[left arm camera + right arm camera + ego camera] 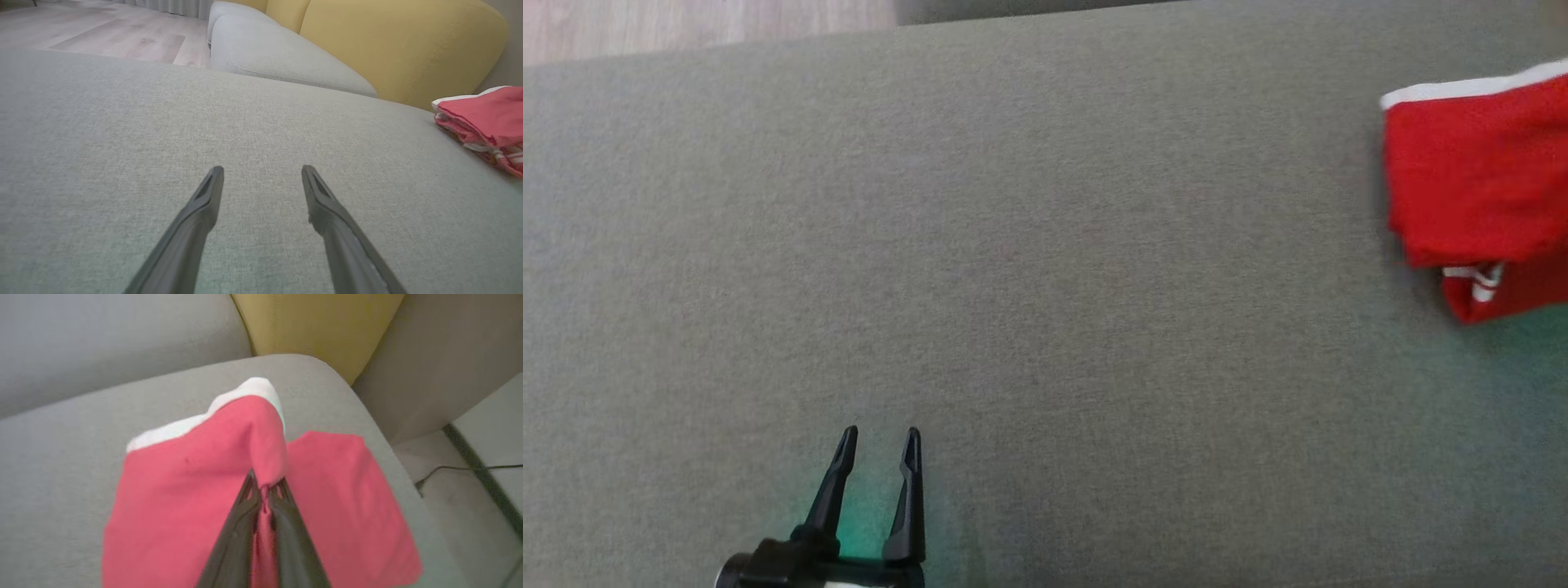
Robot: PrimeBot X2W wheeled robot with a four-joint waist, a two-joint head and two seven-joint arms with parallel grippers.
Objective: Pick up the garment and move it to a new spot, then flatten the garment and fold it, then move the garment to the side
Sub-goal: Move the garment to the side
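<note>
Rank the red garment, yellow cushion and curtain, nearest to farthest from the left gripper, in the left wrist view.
1. Red garment, at the right edge.
2. Yellow cushion, behind the garment, upper right.
3. Curtain, far back, along the top.

The left claw (880, 433) is pictured at the lower left of the head view. Its black base is cut off by the bottom edge, and its two long dark fingers (192, 228) are spread wide and pointed up the frame, tilted slightly to the right. In the left wrist view the same fingers are seen held well apart, tips level with each other. The right claw (266, 482) is shown from its own wrist, with its fingers drawn together and a raised fold of the red garment (184, 490) pinched at the tips.
</note>
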